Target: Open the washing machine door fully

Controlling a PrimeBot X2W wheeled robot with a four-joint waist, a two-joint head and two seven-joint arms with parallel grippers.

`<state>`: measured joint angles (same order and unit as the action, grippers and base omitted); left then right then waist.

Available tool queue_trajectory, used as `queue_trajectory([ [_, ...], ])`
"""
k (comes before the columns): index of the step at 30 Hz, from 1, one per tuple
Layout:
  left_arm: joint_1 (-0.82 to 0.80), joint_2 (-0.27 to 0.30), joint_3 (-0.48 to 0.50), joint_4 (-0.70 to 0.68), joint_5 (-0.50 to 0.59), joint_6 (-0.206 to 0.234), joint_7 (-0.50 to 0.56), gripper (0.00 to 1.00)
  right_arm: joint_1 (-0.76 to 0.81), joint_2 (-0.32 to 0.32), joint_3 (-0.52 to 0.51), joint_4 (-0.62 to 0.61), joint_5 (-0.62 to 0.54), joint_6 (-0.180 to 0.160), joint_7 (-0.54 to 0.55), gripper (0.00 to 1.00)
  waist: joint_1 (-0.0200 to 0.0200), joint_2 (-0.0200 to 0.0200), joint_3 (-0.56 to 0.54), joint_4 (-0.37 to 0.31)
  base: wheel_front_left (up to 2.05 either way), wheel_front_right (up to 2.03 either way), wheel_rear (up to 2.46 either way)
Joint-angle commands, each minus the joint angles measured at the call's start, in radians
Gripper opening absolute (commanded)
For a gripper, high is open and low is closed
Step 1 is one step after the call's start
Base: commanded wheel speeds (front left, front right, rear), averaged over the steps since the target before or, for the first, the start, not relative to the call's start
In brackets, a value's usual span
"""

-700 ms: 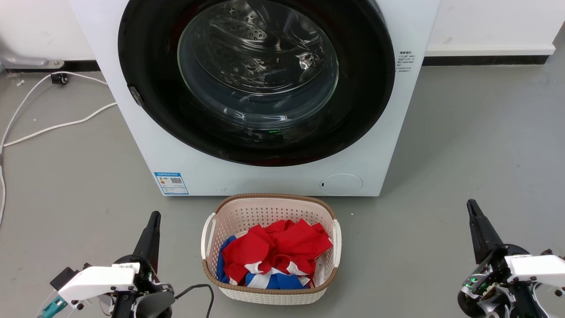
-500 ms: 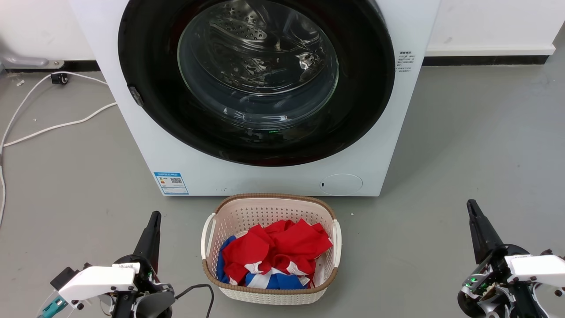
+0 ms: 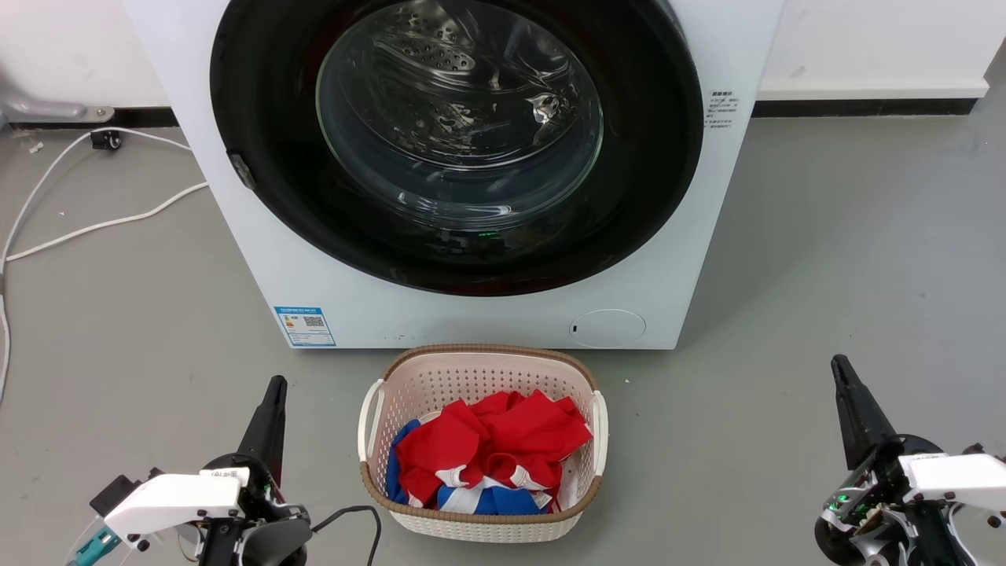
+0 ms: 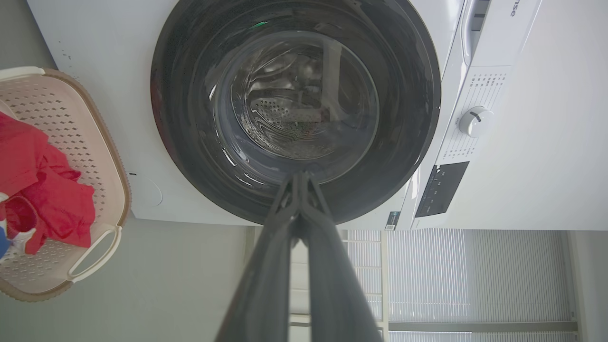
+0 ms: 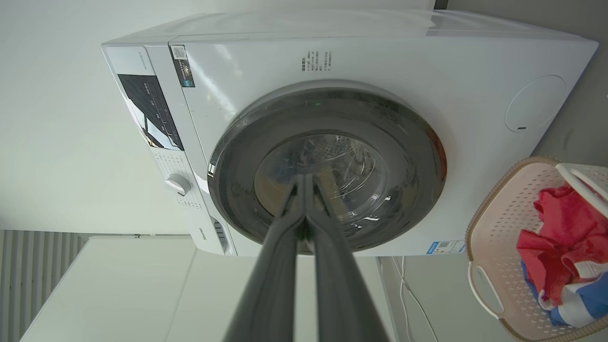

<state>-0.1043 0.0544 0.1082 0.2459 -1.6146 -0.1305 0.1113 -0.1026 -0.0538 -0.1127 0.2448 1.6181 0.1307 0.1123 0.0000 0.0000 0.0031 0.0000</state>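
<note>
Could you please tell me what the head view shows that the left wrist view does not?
The head view adds the blue label, the white floor cable and the right gripper. The left wrist view adds the control knob and dark display panel. Both share the washing machine door, the basket, the red clothes and the left gripper.

From my right wrist cam, the right gripper (image 5: pixel 304 179) had its fingers pressed together mid-frame, tips overlapping the washing machine door (image 5: pixel 418 156). The door looked closed against the washing machine (image 5: pixel 380 61). The basket (image 5: pixel 494 213) of red clothes (image 5: pixel 555 242) sat lower right.
</note>
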Motion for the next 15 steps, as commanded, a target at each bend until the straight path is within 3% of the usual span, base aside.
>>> queue_trajectory([
  [1,-0.008,-0.002,0.004,0.001,0.003,0.000,0.000,0.00,-0.010,0.003,-0.001,-0.001,-0.007,0.000,0.003,0.00,0.0000,0.0000,0.000,0.000,0.00,0.00,0.00],
  [13,-0.008,-0.002,0.005,0.001,0.004,0.000,0.001,0.00,-0.011,0.003,-0.002,-0.001,-0.008,0.000,0.003,0.00,0.0000,0.0000,0.000,0.000,0.00,0.00,0.00],
  [14,0.000,-0.001,0.001,0.000,0.000,0.000,0.000,1.00,0.000,0.000,0.000,0.000,0.000,0.000,0.001,1.00,0.0000,0.0000,0.000,0.000,0.00,0.00,0.00],
  [15,0.003,-0.001,-0.001,0.007,0.000,0.000,0.000,1.00,0.004,0.001,0.000,0.006,0.000,0.000,0.001,1.00,0.0000,0.0000,0.000,0.000,0.00,0.00,0.00],
])
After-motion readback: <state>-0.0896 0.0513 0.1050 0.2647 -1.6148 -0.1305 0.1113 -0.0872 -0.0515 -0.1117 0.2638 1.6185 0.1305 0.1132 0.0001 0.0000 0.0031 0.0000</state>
